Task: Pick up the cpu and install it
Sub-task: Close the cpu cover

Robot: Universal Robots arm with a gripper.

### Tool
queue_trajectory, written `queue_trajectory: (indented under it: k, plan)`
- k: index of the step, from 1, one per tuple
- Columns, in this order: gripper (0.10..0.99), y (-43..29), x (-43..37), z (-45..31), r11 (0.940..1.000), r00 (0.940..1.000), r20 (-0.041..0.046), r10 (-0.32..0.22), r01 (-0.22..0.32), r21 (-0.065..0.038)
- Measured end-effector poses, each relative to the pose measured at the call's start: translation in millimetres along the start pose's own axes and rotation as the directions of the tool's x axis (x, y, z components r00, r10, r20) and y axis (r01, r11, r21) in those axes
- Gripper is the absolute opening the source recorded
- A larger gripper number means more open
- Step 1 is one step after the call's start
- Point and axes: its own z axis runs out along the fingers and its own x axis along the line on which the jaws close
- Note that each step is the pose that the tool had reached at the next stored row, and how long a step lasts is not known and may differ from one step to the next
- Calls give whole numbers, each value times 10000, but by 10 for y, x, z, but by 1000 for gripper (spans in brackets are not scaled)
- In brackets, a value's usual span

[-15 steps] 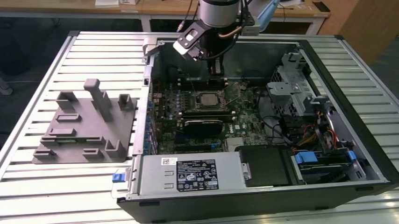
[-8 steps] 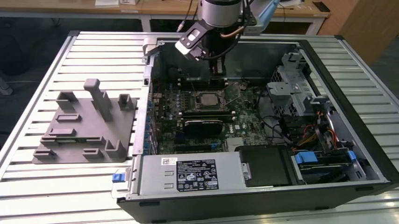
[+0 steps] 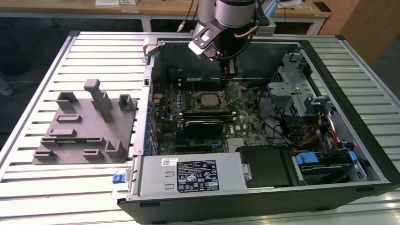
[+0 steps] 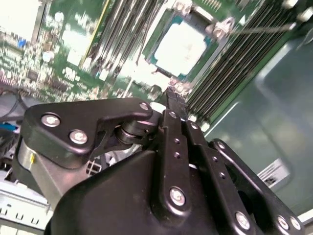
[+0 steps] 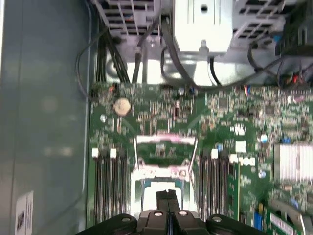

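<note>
While the cpu (image 4: pixel 181 46) lies flat in its seat on the motherboard (image 3: pixel 245 119), apparently installed, the gripper (image 3: pixel 230 73) hovers at its one o'clock in the exterior view, fingers pressed together, empty.

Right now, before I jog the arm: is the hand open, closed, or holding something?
Hand: closed, holding nothing; the cpu lies seated on the motherboard.
</note>
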Motion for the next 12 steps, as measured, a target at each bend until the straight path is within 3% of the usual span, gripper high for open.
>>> queue_trajectory:
  k: [12]
  plan:
    - [106,451,-2,16,10000,10000,0,0,0,35]
